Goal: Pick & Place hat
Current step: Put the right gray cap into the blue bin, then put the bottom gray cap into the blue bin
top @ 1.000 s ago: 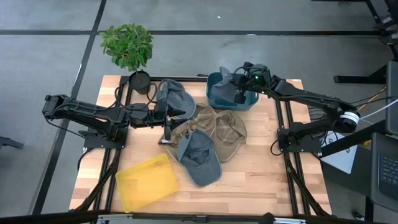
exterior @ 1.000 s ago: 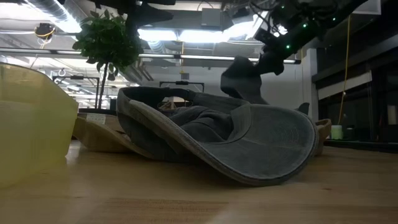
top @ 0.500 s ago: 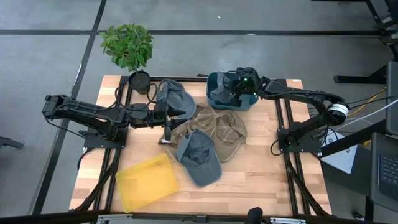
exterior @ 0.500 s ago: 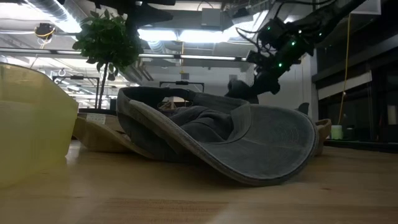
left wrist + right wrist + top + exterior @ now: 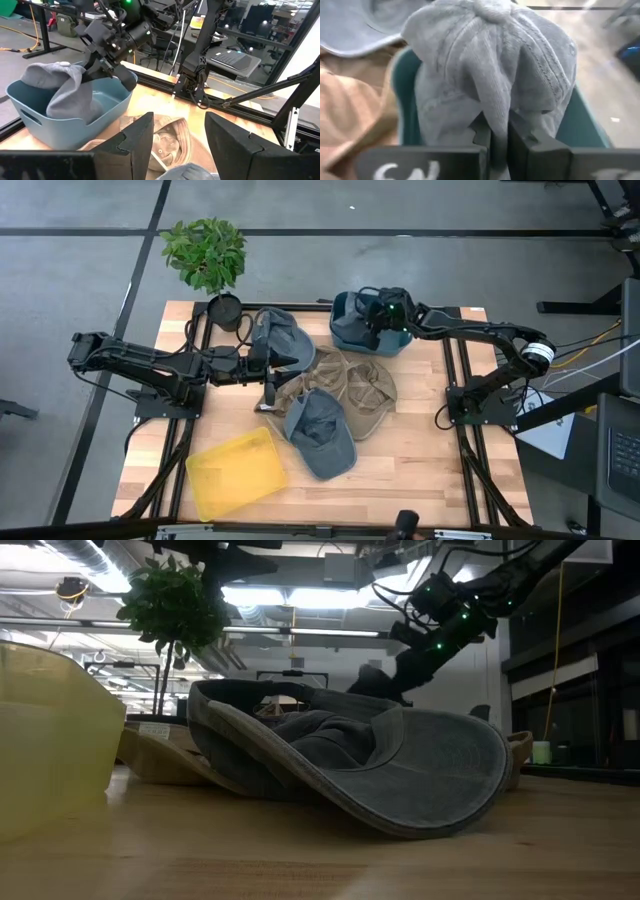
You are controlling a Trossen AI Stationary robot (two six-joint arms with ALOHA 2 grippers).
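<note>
The right claw (image 5: 378, 321) is over the teal bin (image 5: 398, 344) in the upper middle of the high view, at the far edge of the wooden desk (image 5: 420, 450). In the right wrist view its 2 fingers (image 5: 481, 135) stand close together with a fold of the grey hat (image 5: 495, 65) pinched between them; the hat's crown bunches above the fingers and hangs inside the bin's walls (image 5: 402, 95). The left wrist view shows the same hat (image 5: 60, 92) draped over the near part of the bin (image 5: 107, 107), with the right arm's claw (image 5: 100, 70) reaching down into it from above.

The left claw (image 5: 272, 367) is held high over the desk left of centre in the high view, its fingers (image 5: 140, 137) spread apart with nothing between them. It sits beside a blue-grey cap (image 5: 280, 335) at the upper middle of the frame.

At the centre of the desk 2 tan hats (image 5: 360, 390) lie touching each other, and another blue-grey cap (image 5: 322, 435) overlaps their lower edge. In the low view this cap (image 5: 400, 765) fills the middle of the frame, brim toward the camera.

A yellow tray (image 5: 235, 472) rests at the lower left of the desk, apart from the hats. A potted plant (image 5: 208, 255) stands at the upper left corner.
</note>
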